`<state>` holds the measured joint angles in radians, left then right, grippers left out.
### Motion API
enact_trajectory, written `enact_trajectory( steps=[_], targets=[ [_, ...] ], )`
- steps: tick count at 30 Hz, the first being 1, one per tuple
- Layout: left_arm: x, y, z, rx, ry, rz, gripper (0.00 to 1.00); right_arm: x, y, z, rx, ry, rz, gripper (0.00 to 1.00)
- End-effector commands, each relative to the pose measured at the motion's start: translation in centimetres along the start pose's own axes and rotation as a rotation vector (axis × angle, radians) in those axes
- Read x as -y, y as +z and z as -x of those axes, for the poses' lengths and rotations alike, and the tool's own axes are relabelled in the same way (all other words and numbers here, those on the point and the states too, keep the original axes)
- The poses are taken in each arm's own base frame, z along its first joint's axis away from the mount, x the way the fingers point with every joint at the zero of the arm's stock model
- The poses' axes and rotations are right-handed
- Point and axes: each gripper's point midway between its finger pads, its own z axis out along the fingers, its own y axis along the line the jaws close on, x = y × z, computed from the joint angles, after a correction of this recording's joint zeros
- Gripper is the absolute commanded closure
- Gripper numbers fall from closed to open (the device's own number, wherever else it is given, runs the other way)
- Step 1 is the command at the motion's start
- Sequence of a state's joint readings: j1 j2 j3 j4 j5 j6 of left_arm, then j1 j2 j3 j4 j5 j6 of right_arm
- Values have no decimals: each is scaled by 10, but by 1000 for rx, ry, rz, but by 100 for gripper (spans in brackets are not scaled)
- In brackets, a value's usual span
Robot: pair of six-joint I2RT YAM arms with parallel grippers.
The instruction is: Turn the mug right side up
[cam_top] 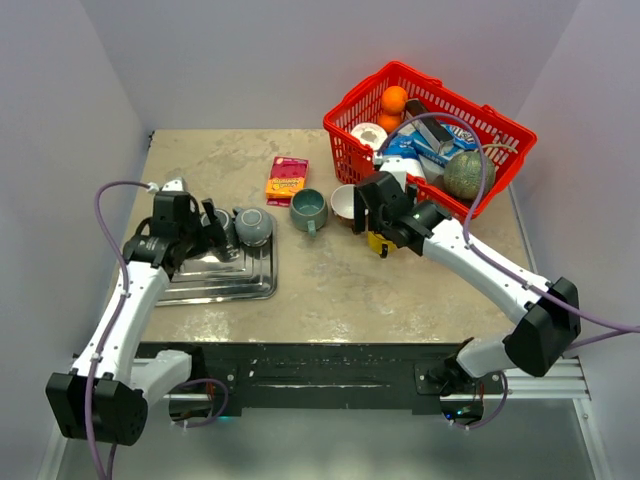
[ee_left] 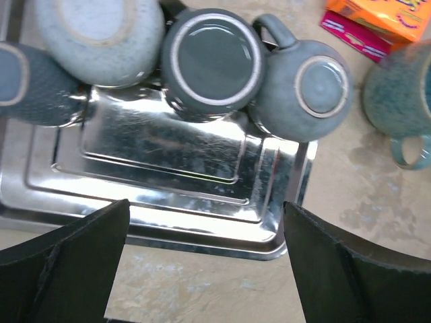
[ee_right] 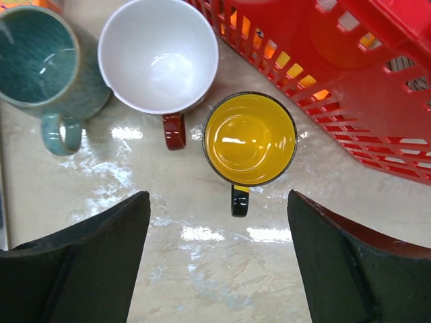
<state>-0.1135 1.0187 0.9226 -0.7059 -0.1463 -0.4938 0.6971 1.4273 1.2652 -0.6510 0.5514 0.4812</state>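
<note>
Several mugs stand upside down on the steel tray (ee_left: 168, 202): a dark one (ee_left: 212, 60) in the middle, a grey-blue one (ee_left: 303, 91) at the tray's right edge, a pale grey one (ee_left: 101, 33) and a dark blue one (ee_left: 27, 84) at the left. My left gripper (ee_left: 205, 215) hangs open above the tray's near rim (cam_top: 215, 235), holding nothing. A yellow mug (ee_right: 250, 138) with a black handle stands upright on the table. Just behind its handle, my right gripper (ee_right: 219, 202) is open and empty (cam_top: 375, 225).
A white mug (ee_right: 158, 54) and a teal mug (ee_right: 44, 64) stand upright left of the yellow one. The red basket (ee_right: 337, 81) full of goods is close on its right. A pink-orange packet (cam_top: 287, 178) lies behind the teal mug (cam_top: 308, 208).
</note>
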Motion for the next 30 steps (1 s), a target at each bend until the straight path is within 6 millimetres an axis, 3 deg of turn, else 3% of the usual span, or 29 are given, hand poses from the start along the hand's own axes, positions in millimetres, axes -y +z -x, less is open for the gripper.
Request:
enact_trajectory(
  steps=[1, 5, 10, 16, 26, 30],
  targets=[
    [-40, -5, 47, 81, -81, 148, 1, -4, -14, 14, 12, 19, 53, 15],
    [-72, 4, 65, 98, -172, 224, 1, -2, -13, 9, -1, 20, 57, 15],
    [-117, 15, 61, 71, -334, 333, 1, 0, -15, 4, -7, 19, 72, 15],
    [-146, 24, 57, 96, -490, 428, 1, 3, -12, -3, -22, 12, 83, 15],
    [-194, 43, 51, 117, -630, 535, 1, 0, -9, 5, -26, 7, 111, 15],
    [-207, 51, 45, 140, -667, 583, 7, -5, -10, 8, -32, 5, 131, 15]
  ],
)
